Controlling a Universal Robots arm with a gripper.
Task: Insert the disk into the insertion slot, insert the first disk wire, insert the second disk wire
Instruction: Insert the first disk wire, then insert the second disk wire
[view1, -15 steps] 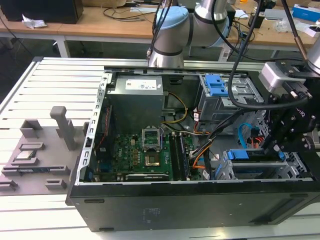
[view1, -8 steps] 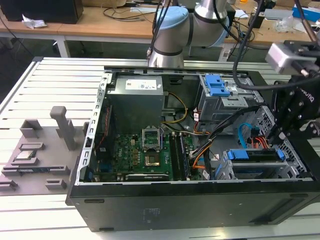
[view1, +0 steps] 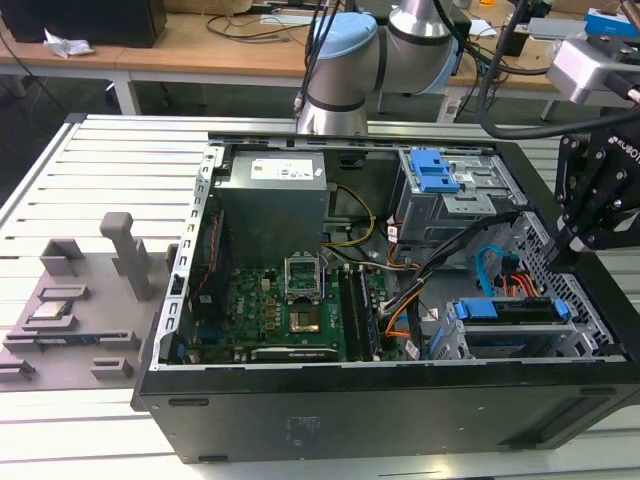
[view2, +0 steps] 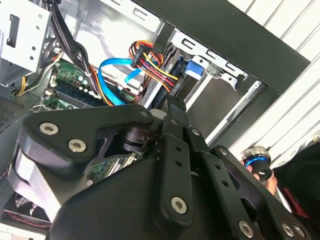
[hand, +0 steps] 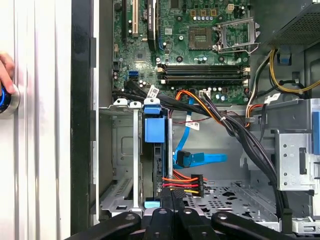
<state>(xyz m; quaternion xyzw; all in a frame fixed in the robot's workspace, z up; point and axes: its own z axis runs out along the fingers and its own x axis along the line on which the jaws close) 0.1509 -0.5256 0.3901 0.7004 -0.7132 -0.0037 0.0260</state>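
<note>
The disk (hand: 154, 165), in its blue carrier (view1: 478, 309), sits inside the insertion slot (hand: 125, 150), a silver cage by the case's front wall. My gripper (view2: 173, 107) reaches into the case right at the disk's rear edge, its fingers pressed together. The orange, red and yellow strands of the first disk wire (view2: 159, 67) run from a black plug (hand: 198, 185) to beside the disk. The second disk wire (hand: 205, 159), a flat light-blue cable, loops free beside the disk with its dark plug (hand: 182, 157) unattached. In the exterior view my gripper (view1: 565, 245) hangs over the case's right end.
Thick black cable bundles (hand: 235, 130) cross over the motherboard (view1: 290, 300). A grey cage with a blue latch (view1: 435, 175) stands at the back. Outside the case wall (hand: 82, 125), a person's hand (hand: 5, 70) rests on a blue-ringed button (view2: 256, 161).
</note>
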